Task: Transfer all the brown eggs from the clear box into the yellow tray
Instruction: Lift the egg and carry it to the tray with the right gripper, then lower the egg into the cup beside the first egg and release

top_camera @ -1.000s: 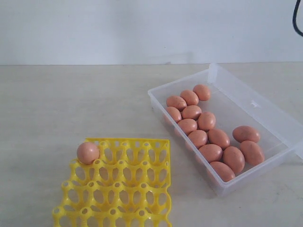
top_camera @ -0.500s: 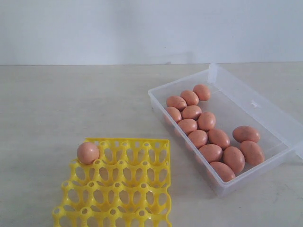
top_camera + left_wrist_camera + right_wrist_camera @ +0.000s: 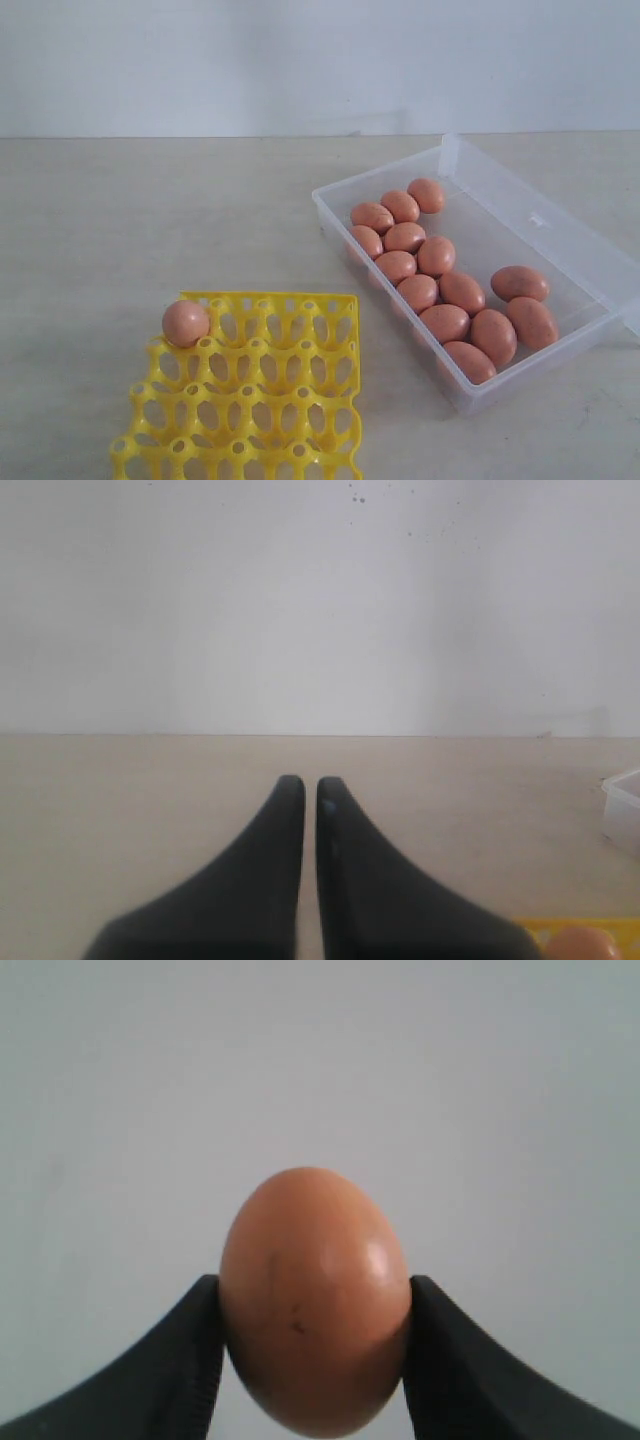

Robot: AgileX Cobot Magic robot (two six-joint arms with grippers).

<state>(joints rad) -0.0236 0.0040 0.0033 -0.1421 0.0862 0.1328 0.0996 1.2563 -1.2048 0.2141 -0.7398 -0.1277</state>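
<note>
Several brown eggs (image 3: 437,256) lie in the clear box (image 3: 575,245) at the right of the exterior view, its lid flap folded back. One brown egg (image 3: 186,323) sits in the far left corner cup of the yellow tray (image 3: 250,395). Neither arm shows in the exterior view. In the right wrist view my right gripper (image 3: 314,1305) is shut on a brown egg (image 3: 315,1295), held in front of a plain wall. My left gripper (image 3: 310,785) is shut and empty above the table; a corner of the tray (image 3: 540,927) and its egg (image 3: 585,945) show beside it.
The beige tabletop (image 3: 150,220) runs back to a white wall (image 3: 300,60). An edge of the clear box (image 3: 625,805) shows in the left wrist view.
A black cable at the top right corner of the exterior view has gone out of frame. Eggs, box and tray have not moved.
</note>
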